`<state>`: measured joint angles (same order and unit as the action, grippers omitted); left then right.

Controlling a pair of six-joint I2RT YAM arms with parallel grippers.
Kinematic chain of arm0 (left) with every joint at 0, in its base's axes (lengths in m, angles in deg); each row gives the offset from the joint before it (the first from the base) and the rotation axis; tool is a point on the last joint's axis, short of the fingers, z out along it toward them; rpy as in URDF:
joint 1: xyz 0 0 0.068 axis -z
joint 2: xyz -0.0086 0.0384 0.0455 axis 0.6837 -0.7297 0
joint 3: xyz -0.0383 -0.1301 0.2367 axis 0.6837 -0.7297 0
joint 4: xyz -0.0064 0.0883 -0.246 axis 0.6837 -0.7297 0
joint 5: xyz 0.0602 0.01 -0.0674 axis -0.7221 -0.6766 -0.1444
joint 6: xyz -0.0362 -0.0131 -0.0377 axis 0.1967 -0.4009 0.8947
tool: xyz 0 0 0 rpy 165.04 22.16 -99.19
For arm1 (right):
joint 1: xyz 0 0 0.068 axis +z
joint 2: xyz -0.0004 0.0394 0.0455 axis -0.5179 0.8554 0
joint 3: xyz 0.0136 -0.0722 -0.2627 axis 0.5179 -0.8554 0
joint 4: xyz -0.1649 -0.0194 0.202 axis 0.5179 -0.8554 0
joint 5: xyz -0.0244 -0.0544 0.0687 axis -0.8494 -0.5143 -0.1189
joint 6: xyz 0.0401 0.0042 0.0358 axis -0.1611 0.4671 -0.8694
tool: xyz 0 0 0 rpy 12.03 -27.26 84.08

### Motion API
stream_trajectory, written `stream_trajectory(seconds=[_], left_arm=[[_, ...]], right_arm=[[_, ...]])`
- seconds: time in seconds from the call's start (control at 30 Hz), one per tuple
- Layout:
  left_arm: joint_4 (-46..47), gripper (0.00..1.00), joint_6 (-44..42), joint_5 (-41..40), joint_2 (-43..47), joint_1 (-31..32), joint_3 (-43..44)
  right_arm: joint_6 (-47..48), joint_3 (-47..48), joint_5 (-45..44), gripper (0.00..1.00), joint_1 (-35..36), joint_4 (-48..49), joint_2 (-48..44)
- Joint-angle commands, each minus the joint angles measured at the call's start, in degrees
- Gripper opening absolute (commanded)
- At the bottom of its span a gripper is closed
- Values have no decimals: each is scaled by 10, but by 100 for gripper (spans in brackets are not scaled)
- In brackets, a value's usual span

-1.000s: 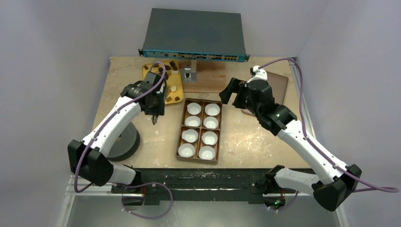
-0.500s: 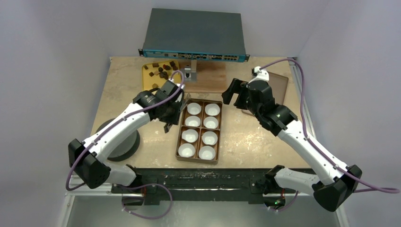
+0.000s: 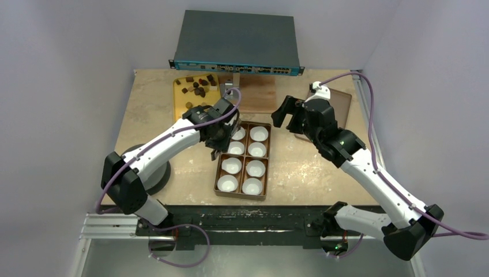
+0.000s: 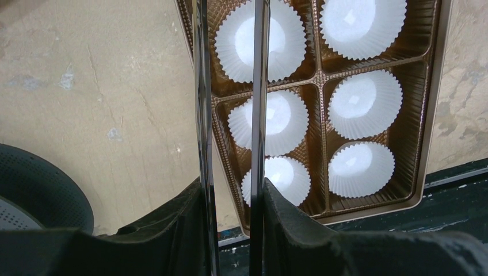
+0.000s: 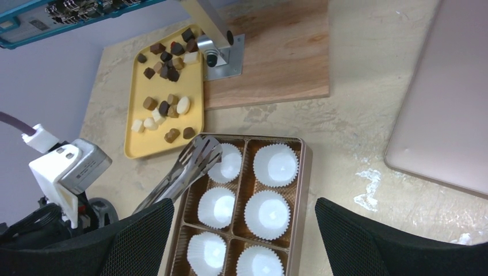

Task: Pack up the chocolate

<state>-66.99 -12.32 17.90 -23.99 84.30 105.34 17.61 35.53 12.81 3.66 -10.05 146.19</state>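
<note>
Chocolate (image 5: 164, 107) pieces scattered on yellow tray (image 5: 193, 80), just beyond box (image 5: 303, 172) of white paper cups (image 5: 276, 165). Left gripper (image 4: 230, 195) clamps metal tongs (image 5: 184, 171), tips over box's far-left compartment. Right gripper (image 5: 244, 207) fingers wide apart, holding nothing.

We record tongs (image 4: 258, 115) of polished, mirror-bright metal; cups (image 4: 267, 122) of white pleated paper; a box (image 4: 430, 115) of glossy brown plastic; a rough, mottled table (image 4: 103, 86); a grained wooden board (image 5: 282, 57); a matt yellow tray (image 5: 135, 146); dull chocolate (image 5: 164, 107); a smooth matt lid (image 5: 443, 115).
</note>
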Motion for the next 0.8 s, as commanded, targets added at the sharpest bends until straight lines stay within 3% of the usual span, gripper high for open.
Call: stream_trajectory(seconds=[0.0, 0.3, 0.43, 0.77], left_arm=[[20, 26, 5, -5, -12, 1, 30], [19, 31, 5, -11, -24, 1, 29], [18, 38, 5, -15, -25, 2, 30], [8, 41, 2, -18, -1, 1, 37]], right_arm=[[-6, -4, -19, 89, -1, 1, -12], [-5, -3, -17, 89, 0, 0, -15], [-5, -1, -16, 89, -1, -1, -15], [-4, 2, -9, 89, 0, -3, -16]])
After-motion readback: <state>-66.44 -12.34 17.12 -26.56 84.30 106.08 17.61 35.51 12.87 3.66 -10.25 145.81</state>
